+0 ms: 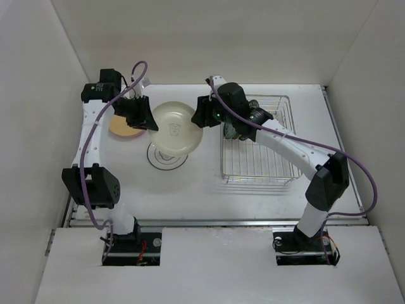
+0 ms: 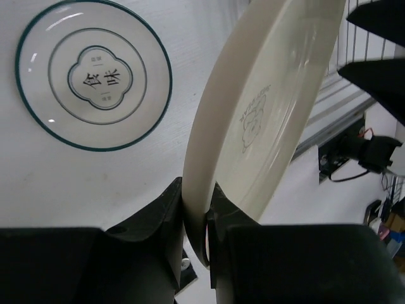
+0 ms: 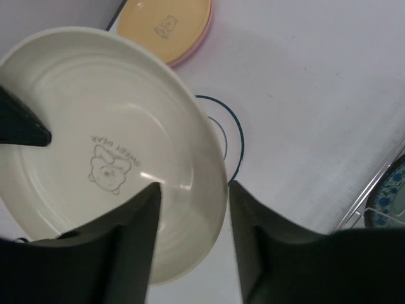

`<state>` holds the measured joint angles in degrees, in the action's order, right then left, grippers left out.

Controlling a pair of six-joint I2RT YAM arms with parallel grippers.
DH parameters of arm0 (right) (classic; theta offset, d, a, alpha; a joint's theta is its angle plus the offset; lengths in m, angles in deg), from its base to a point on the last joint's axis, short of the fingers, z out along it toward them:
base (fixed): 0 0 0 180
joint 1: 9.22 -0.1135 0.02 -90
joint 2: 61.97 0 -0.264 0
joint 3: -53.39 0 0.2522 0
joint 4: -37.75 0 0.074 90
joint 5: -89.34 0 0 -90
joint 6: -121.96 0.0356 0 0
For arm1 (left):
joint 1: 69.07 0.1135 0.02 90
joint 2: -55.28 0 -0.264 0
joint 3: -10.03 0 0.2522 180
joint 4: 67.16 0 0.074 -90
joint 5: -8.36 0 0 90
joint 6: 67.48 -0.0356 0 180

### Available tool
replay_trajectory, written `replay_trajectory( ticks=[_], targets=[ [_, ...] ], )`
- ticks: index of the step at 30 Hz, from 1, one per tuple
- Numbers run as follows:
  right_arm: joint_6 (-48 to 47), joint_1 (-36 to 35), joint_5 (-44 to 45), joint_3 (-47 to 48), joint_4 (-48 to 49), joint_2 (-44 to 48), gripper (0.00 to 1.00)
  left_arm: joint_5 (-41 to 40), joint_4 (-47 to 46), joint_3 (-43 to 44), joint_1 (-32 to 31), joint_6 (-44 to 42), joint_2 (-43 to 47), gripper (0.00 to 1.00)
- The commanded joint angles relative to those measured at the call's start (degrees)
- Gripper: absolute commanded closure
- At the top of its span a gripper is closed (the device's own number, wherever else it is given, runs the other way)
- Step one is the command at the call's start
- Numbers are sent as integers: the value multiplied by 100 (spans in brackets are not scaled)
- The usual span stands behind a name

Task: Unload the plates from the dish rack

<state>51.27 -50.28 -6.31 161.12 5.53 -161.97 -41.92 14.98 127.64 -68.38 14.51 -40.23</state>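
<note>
over the tabletop, left of the rack, the cream plate hangs tilted between the two arms. the left gripper is clamped on its rim, black fingers pressed to either side of the thin edge. the right gripper stands apart, astride the opposite rim: one finger lies across the plate's face, the other sits just off the edge with a sliver of tabletop showing between. whether these fingers touch the plate i cannot tell.

the plate is smooth, glossy, round and shallow, with a raised rim, faint concentric rings and a small brown bear outline printed at its centre. below it on the tabletop lies a flat white teal-rimmed plate with a lobed emblem in the middle. further left a round orange plate sits stacked on a pink plate, whose edge shows around it. the rack is thin silver wire, rectangular, with parallel bars; a blue plate with a patterned rim shows just inside its edge.
</note>
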Motion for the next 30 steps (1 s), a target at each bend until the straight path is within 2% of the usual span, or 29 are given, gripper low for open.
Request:
replay_trajectory(
  ticks=[1, 2, 4, 8, 10, 13, 21, 25, 28, 29, 30],
  targets=[
    [90, -139, 54, 489, 264, 25, 43, -105, -543, 56, 474, 518, 103, 100],
    [90, -139, 194, 560, 90, 25, 38, -105, -641, 56, 641, 624, 33, 100],
    [143, -139, 711, 674, -52, 25, 35, -105, -851, 109, 1237, 922, -125, 100],
    [205, -139, 1048, 553, -158, 227, 34, 35, -1947, -162, 2283, 1942, -468, 100],
    [205, -139, 1048, 491, -158, 298, 34, 35, -2240, -225, 2523, 2346, -679, 100],
    [205, -139, 1101, 438, -158, 350, 34, -262, -2391, 11, 2656, 2409, -1215, 100],
    [205, -139, 1110, 332, -325, 350, 34, -448, -2513, 926, 2656, 2708, -2726, 100],
    [152, -139, 1162, 227, -325, 350, 34, -728, -2681, 988, 2656, 2840, -3061, 100],
    [152, -139, 1232, 227, -378, 403, 34, -923, -2471, 1145, 2656, 2612, -3281, 100],
    [152, -139, 1233, 227, -378, 455, 34, -923, -2217, 1207, 2656, 2525, -3412, 96],
    [152, -139, 1233, 227, -378, 456, 34, -923, -2102, 1207, 2656, 2428, -3413, 83]
  ],
)
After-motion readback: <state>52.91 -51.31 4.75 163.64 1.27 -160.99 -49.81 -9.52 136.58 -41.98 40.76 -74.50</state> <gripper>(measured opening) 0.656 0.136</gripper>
